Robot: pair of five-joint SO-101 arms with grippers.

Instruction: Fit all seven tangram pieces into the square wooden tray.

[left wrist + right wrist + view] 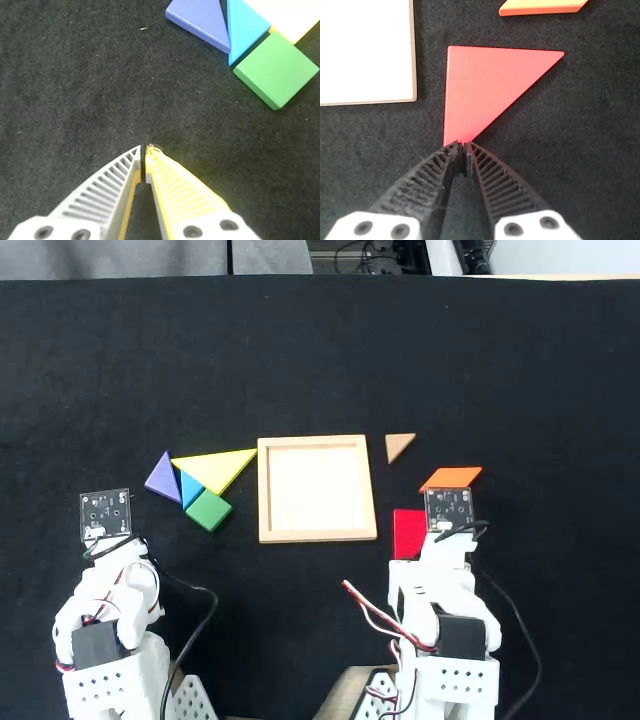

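Observation:
The square wooden tray (317, 536) lies empty mid-table; its corner (413, 95) is in the right wrist view. Left of it cluster a yellow triangle (217, 466), purple triangle (162, 478), cyan triangle (190, 488) and green square (209, 509). In the left wrist view they are the purple triangle (201, 20), cyan triangle (244, 27) and green square (276, 68). My left gripper (144, 148) is shut over bare cloth, short of them. Right of the tray are a tan triangle (399, 445), orange parallelogram (451, 477) and red triangle (407, 533). My right gripper (461, 145) is shut at the red triangle's (485, 89) near tip.
Black cloth covers the table (320, 360). Both arm bases stand at the near edge, with cables (365, 608) trailing between them. Open cloth stretches beyond the tray toward the far edge.

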